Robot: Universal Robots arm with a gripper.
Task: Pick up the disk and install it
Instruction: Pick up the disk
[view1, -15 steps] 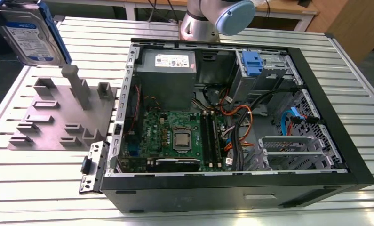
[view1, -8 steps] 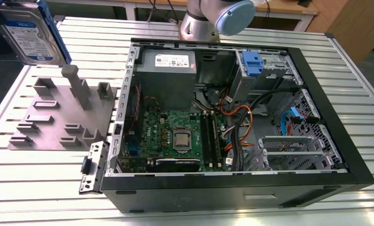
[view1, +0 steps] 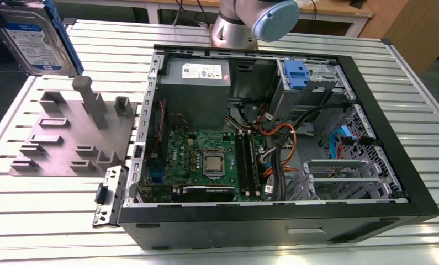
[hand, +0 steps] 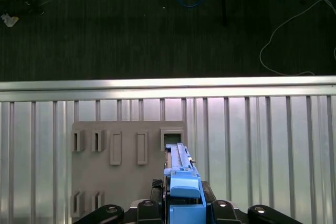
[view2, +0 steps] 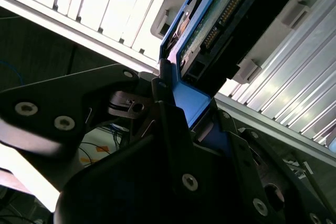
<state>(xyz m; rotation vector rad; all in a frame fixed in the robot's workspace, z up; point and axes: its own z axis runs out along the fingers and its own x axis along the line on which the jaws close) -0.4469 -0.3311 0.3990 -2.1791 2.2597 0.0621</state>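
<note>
The disk, a silver-grey drive with a white-and-blue label in a blue carrier, hangs upright in the air at the exterior view's far left, above the grey fixture plate. In both wrist views my gripper is shut on the disk's blue carrier, black fingers on each side. The second wrist view shows the disk edge-on with its connector pins, and my gripper clamped on the blue frame. The plate's square slot lies below the disk.
An open computer case lies on the slatted aluminium table, showing a motherboard, a grey power-supply box and a drive bay with a blue latch. The arm's base stands behind the case.
</note>
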